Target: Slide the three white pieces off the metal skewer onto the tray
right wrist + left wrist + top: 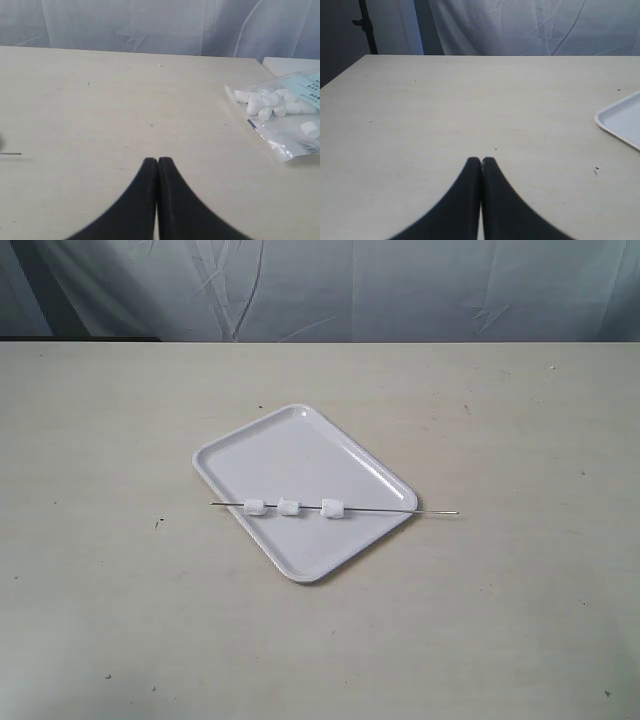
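Left gripper (481,160) is pinched fully closed, holding nothing, over bare desk (500,620). Mid-desk there's one white tray (300,445) with one metal skewer (380,510) lying across its near part, both ends poking past the rim. The three white pieces (289,507) are threaded on it over the tray. Right gripper (158,161) is closed and empty too. One clear bag (280,125) of white chunks sits by the desk's edge.

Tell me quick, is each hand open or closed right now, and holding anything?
Left hand: closed, holding nothing.
Right hand: closed, holding nothing.
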You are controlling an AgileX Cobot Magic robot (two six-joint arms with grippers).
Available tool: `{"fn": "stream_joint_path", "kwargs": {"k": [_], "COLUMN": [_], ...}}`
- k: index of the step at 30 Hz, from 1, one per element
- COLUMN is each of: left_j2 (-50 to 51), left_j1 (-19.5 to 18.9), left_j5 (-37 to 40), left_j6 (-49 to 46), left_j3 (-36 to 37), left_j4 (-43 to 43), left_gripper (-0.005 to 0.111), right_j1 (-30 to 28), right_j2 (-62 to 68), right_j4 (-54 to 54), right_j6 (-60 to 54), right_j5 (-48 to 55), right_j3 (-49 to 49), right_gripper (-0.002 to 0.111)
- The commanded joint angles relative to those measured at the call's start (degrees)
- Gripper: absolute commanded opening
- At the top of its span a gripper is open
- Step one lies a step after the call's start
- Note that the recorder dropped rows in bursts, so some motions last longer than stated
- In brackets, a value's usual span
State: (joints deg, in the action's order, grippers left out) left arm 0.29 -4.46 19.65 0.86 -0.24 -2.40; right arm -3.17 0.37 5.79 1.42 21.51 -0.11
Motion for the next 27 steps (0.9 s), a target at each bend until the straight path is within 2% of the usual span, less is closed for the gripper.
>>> {"fn": "stream_joint_path", "kwargs": {"k": [1,6,17,27], "left_j2": [-0.29,-0.29,-0.29,-0.29], "left_j1": [-0.01,-0.01,-0.01,-0.01], "left_j5": [-0.47,-0.47,-0.47,-0.31], "left_j6": [0.04,0.04,0.04,-1.17], "left_j3": [0.24,0.24,0.24,0.24], "left_j4": [0.04,0.04,0.04,-12.68], "left_gripper": [0.0,0.0,0.0,0.0], "right_j1": [-0.29,-0.29,-0.29,-0.29], "right_j2": [-0.37,-0.37,-0.37,-0.37], "right_j4": [0.17,4.34,2.64,1.32], "right_j6": [0.1,-0.13,-0.13,-0.13], "right_j5": [-0.67,-1.68,-1.83,-3.39], "right_j3": [0.11,0.11,0.11,0.11], "right_gripper": [-0.001,-0.001,-0.001,-0.001]}}
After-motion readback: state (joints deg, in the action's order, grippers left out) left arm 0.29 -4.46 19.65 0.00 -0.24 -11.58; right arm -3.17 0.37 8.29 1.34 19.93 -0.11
